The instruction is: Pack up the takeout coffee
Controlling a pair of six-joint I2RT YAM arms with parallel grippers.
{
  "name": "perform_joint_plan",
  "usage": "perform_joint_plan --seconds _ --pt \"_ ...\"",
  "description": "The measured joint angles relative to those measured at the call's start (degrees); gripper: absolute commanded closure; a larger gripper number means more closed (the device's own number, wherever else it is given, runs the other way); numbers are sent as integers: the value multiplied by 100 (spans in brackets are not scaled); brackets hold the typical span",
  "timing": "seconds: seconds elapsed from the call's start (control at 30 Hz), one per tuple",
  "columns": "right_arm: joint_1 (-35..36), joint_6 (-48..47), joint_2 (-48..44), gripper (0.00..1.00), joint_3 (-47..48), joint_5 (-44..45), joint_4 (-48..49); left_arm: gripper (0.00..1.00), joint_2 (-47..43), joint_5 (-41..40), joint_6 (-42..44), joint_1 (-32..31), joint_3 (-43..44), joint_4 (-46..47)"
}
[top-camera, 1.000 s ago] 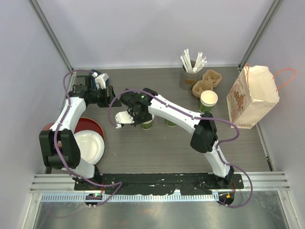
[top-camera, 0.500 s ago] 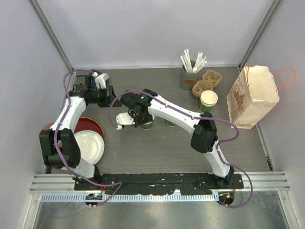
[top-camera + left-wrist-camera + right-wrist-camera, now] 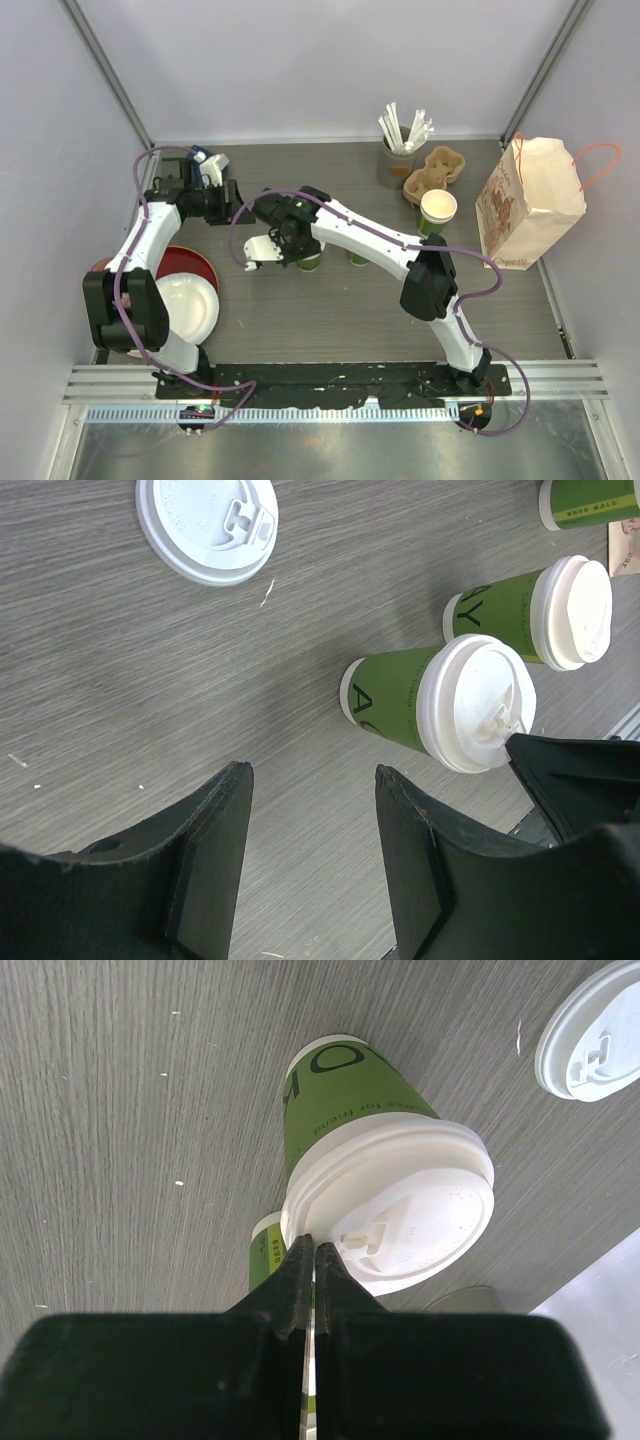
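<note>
Nothing visible has shifted over the last second: both arms and every cup sit just where they did. Reaching from its base at the near right, the right arm (image 3: 370,235) stretches across the table (image 3: 330,320) to left of centre, its wrist tipped down over the cups. The left arm (image 3: 145,235) rises along the left side and bends inward near the far left corner. On the right arm, the right gripper (image 3: 312,1247) has its fingers pressed together with no gap. It holds nothing, and its tips touch the rim of the white lid on the lidded cup (image 3: 335,1100), which stands upright on the table. The left gripper (image 3: 310,775) stands partly apart and empty, hanging over bare wood just beside that cup. A paper bag (image 3: 525,205) stands at the right edge, well apart from both grippers, with a printed pattern too small to read. A second cup (image 3: 495,605), also lidded, stands just beside the first. Both are green with large dark lettering: "AY" shows on the second and only "A" on the first, while the right wrist view catches an "O" and small print I cannot make out. An open cup (image 3: 438,207) stands beside a cardboard carrier (image 3: 432,172) near the bag, and a loose lid (image 3: 207,525) lies flat on the table apart from the cups
</note>
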Motion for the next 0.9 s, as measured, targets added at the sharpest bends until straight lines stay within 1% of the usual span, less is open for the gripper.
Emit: perform_joint_plan --seconds 0.4,0.5,0.57,0.63,0.67,0.7,0.87,0.9 --pt "2 46 0 99 0 -7 13 44 0 2 0 0 2 0" --pt "2 59 0 93 0 -28 13 44 0 2 -2 0 2 0" --pt "2 68 0 80 0 -35 13 44 0 4 0 0 2 0" --pt "2 94 0 72 0 -44 13 44 0 4 0 0 2 0" --pt "2 103 0 69 -2 -46 15 44 0 7 0 0 2 0" --pt "2 114 0 68 -2 -44 15 44 0 9 0 0 2 0" --pt "2 127 0 65 -2 -35 20 44 0 20 0 0 2 0" --pt "7 131 0 63 -2 -31 24 44 0 22 0 0 2 0"
